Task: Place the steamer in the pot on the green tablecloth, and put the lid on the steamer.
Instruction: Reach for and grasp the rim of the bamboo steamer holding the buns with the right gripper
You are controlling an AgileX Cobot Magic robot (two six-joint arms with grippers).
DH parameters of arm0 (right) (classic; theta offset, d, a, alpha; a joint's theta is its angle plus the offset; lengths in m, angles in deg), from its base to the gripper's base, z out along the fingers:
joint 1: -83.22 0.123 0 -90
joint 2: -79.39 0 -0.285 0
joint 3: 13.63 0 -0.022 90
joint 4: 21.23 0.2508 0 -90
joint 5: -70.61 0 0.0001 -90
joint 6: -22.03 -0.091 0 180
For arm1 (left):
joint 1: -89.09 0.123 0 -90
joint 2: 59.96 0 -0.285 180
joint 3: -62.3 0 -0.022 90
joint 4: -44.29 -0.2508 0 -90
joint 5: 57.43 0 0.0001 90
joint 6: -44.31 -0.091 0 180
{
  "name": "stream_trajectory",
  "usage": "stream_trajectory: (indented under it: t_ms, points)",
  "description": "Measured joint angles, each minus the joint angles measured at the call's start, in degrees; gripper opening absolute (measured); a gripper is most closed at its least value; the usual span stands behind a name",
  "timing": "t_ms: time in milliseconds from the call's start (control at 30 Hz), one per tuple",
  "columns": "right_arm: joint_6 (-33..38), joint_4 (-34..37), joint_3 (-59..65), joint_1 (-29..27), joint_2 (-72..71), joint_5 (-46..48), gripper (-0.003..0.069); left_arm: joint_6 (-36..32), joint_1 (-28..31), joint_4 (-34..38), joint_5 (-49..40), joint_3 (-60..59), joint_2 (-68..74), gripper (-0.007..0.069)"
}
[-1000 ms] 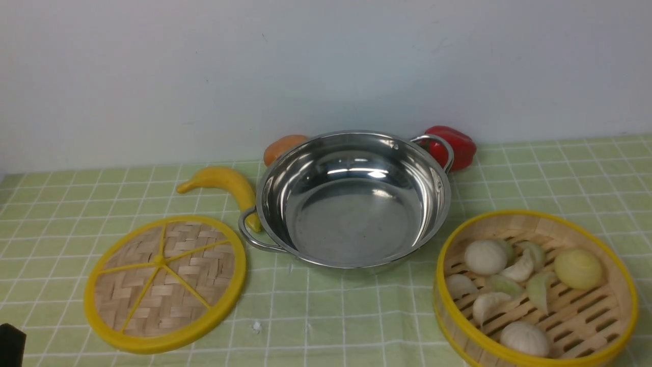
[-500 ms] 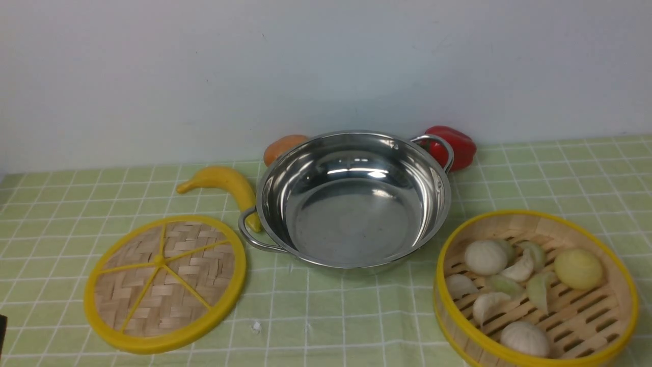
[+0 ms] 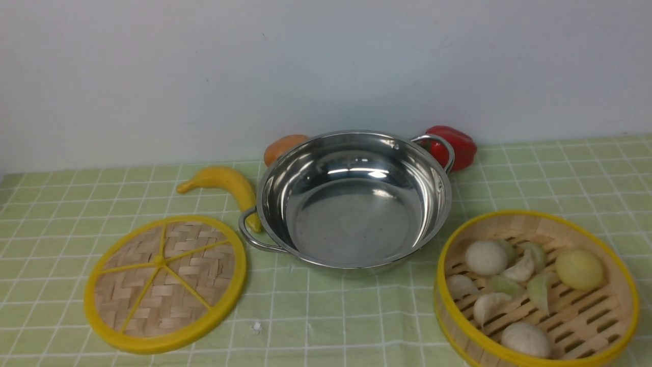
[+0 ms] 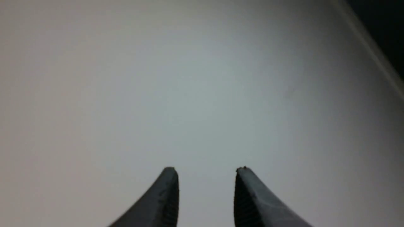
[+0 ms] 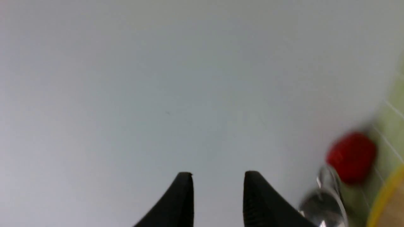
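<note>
The shiny steel pot (image 3: 351,204) stands empty on the green tablecloth (image 3: 560,173) in the middle. The steamer (image 3: 535,290), a bamboo basket with yellow rims, holds several buns and dumplings at the front right. The flat woven lid (image 3: 164,283) lies at the front left. Neither gripper shows in the front view. My left gripper (image 4: 206,171) is open and empty, facing a plain wall. My right gripper (image 5: 217,175) is open and empty, with the pot's edge (image 5: 325,201), a red pepper (image 5: 352,156) and the steamer's rim (image 5: 386,195) blurred off to one side.
A yellow banana (image 3: 224,186) lies left of the pot, touching its handle. An orange fruit (image 3: 282,147) and a red pepper (image 3: 456,145) sit behind the pot against the white wall.
A dark part at the front view's lower left corner has withdrawn out of view. The objects on the cloth have not moved.
</note>
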Motion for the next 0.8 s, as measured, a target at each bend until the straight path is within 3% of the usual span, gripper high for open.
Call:
stream_trajectory:
  t_ms: [100,167,233,333,433,533,633,733,800]
  points:
    - [19.9,-6.24,-12.22,0.0,4.51,-3.09,0.0243,-3.41,0.0,0.07,-10.22,8.92,5.18,0.0243]
    - [27.71,-9.48,-18.22,0.0,9.09,-1.39,0.0243,-5.39,0.0,-1.5,-21.48,14.8,10.02,0.0243]
    - [30.68,-11.24,-21.33,0.0,12.33,0.99,0.0243,-6.07,0.0,-3.04,-28.38,17.3,13.41,0.0243]
    - [32.52,-16.6,-27.8,0.0,22.82,10.97,0.0243,-7.08,0.0,-7.01,-47.05,24.64,23.14,0.0243]
    - [29.64,-20.91,-30.55,0.0,30.33,20.06,0.0243,-8.41,0.0,-8.02,-59.58,28.62,30.35,0.0243]
    - [21.21,-32.27,-33.75,0.0,43.51,36.44,0.0243,-14.11,0.0,-7.8,-74.52,34.44,39.98,0.0243]
    - [13.23,-42.29,-34.88,0.0,49.86,43.09,0.0243,-18.43,0.0,-6.77,-81.9,36.89,44.87,0.0243]
    - [-1.61,-60.92,-36.44,0.0,59.03,48.29,0.0243,-26.21,0.0,-3.62,-91.02,39.7,51.16,0.0243]
    - [-8.93,-69.28,-36.65,0.0,62.5,48.87,0.0243,-28.85,0.0,-1.69,-94.37,40.04,54.05,0.0243]
